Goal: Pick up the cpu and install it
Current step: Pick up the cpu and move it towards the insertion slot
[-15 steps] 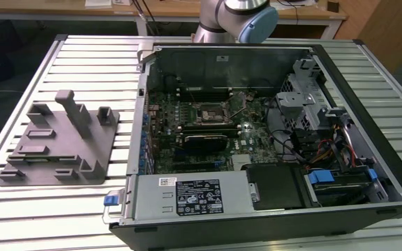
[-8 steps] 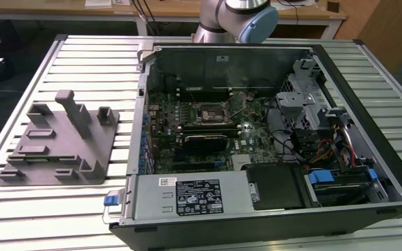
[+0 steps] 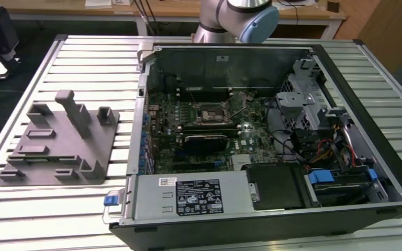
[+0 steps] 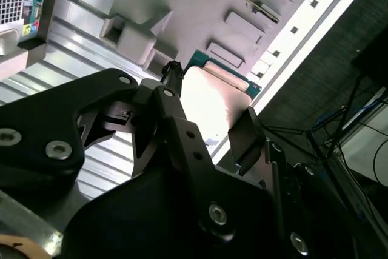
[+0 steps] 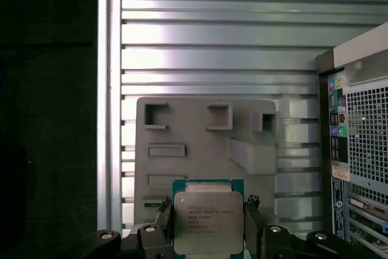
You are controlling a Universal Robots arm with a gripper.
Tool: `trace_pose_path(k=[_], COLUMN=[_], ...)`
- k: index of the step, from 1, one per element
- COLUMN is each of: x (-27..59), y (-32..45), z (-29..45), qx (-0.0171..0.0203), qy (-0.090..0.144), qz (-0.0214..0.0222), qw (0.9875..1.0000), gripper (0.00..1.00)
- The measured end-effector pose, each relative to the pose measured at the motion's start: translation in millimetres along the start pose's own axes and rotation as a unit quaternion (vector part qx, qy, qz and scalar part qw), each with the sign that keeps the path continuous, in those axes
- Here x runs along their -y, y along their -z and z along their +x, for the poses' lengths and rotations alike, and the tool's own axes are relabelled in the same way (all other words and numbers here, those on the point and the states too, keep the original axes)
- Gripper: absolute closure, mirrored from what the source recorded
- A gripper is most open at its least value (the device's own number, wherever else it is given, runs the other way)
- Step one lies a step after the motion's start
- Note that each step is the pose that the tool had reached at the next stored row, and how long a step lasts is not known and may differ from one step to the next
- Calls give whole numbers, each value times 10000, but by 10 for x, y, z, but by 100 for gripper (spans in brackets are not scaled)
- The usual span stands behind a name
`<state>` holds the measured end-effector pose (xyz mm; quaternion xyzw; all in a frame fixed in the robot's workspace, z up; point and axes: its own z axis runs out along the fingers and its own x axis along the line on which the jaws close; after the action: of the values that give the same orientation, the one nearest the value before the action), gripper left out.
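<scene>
pick step looks done: gripper pinches the cpu by two opposite edges, aloft over the fixture plate. install pending; judgement: the socket calls for level, corner-matched seating.

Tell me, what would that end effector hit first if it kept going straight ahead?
Probably the grey fixture plate, lying beyond the end effector in the first wrist view, with the cpu it grips touching first. How far off is unclear.

Exterior view above case; both wrist views (close) over fixture plate.
</scene>
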<state>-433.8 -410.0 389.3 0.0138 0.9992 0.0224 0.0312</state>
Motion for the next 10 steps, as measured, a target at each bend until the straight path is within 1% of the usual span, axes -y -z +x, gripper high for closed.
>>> trace_pose_path(k=[5, 10], x=[-5, -10], y=[-11, -20], z=[-168, -317], qx=[0, 0], qy=[0, 0], qz=[0, 0], qw=[10000, 10000], gripper=[45, 45])
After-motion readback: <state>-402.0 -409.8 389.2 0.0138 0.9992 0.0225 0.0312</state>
